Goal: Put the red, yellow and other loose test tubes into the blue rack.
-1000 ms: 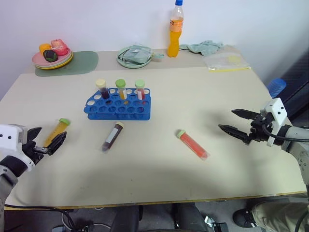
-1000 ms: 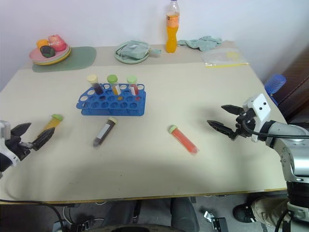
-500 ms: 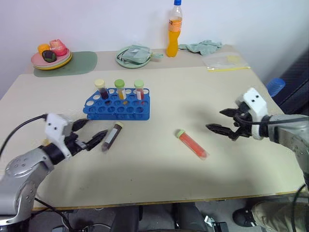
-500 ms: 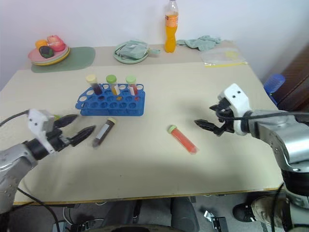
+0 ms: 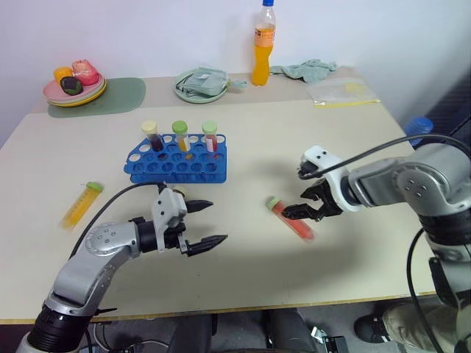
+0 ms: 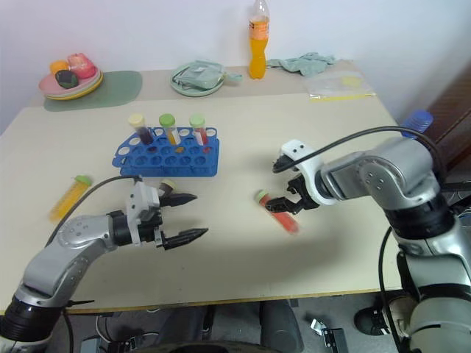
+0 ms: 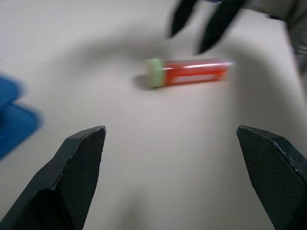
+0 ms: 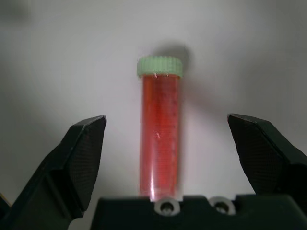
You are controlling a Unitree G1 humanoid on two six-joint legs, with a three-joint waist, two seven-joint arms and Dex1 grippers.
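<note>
Right hand [image 5: 300,208]: held with its two black fingers spread wide apart, poised directly over the red tube [image 8: 159,129]; in the right wrist view the tube is seen lying lengthwise between the two fingers, touched by neither.
Left hand [image 5: 203,223]: fingers parted wide, nothing held between them; it is placed low over the desk [image 5: 353,140] just in front of the blue rack [image 5: 176,158], pointing toward the red tube, which is seen ahead of it in the left wrist view.
Red tube: laid flat on the desk to the right of the rack, its pale green cap turned toward the rack side.
Yellow tube [image 5: 80,205]: laid flat near the desk's left edge, green cap at its far end, well apart from both hands.
Maroon tube [image 6: 168,186]: largely hidden behind the left hand; only its cream cap is made out, just in front of the rack.
Blue rack: set left of the desk's centre, with three capped tubes [image 5: 180,136] standing upright in its back row.
Far edge of the desk: a tall orange drink bottle [image 5: 264,45], a round green plate [image 5: 200,84] with a folded cloth, a crumpled green cloth [image 5: 309,70], a clear plastic bag [image 5: 344,92] and a stack of plates with toy food [image 5: 75,82] on a green mat.
</note>
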